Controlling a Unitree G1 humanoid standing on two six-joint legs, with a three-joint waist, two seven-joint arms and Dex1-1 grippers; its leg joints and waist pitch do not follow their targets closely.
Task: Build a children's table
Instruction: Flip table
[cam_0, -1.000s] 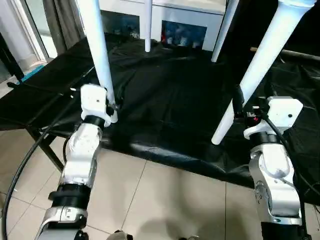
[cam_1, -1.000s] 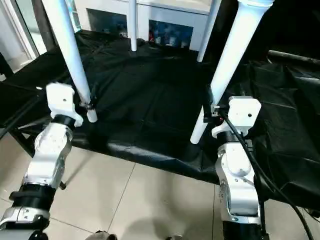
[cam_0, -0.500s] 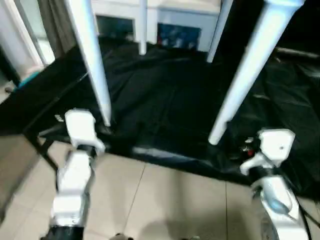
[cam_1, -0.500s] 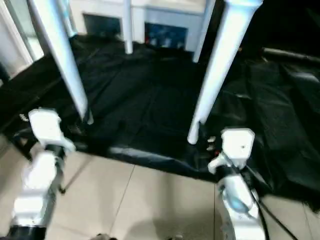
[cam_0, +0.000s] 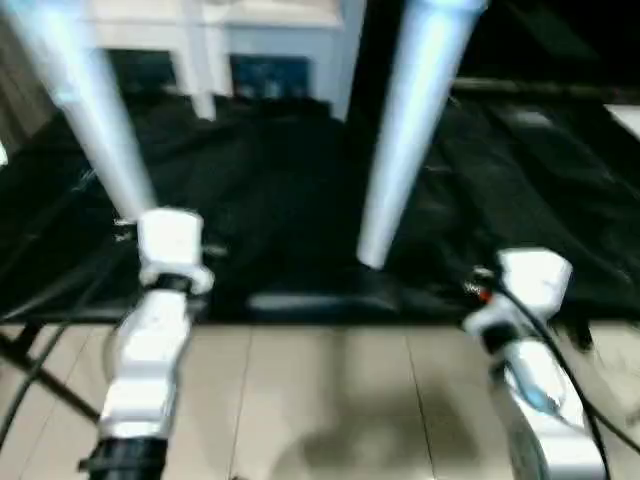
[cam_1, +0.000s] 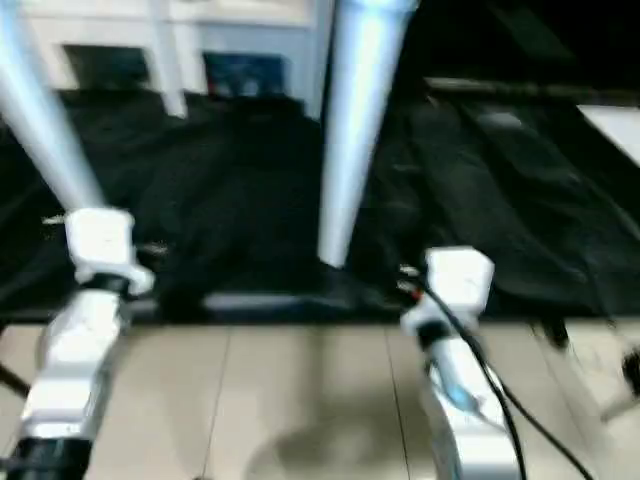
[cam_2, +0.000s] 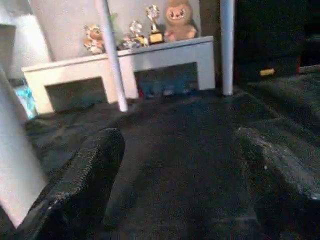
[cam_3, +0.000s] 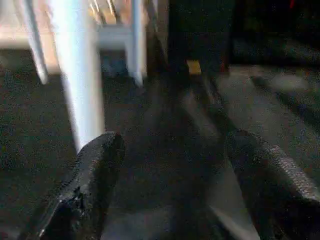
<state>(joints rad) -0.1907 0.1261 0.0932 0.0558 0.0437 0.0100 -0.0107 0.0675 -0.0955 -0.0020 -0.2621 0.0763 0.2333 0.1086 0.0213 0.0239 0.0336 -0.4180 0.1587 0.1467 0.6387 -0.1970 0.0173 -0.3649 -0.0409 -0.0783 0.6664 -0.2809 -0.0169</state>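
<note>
The children's table stands on its white legs on a black cloth; its top is out of view above. The near left leg (cam_0: 95, 130) comes down just beyond my left wrist (cam_0: 170, 250). The near right leg (cam_0: 400, 140) ends on the cloth to the left of my right wrist (cam_0: 530, 280). Two far legs (cam_2: 112, 55) stand at the back. My left gripper (cam_2: 175, 175) is open and empty, with the near left leg (cam_2: 15, 165) outside its fingers. My right gripper (cam_3: 175, 185) is open too, with the near right leg (cam_3: 80, 75) ahead of one finger.
The black cloth (cam_0: 300, 200) covers a low platform whose front edge (cam_0: 320, 300) runs between my wrists, with tiled floor (cam_0: 330, 400) below. A white cabinet (cam_2: 150, 55) carrying toys stands at the back. A black cable (cam_0: 40, 370) trails at the left.
Both grippers have come away from the near legs and drawn back toward the platform's front edge. The head view has also swung, shifting the whole picture.
</note>
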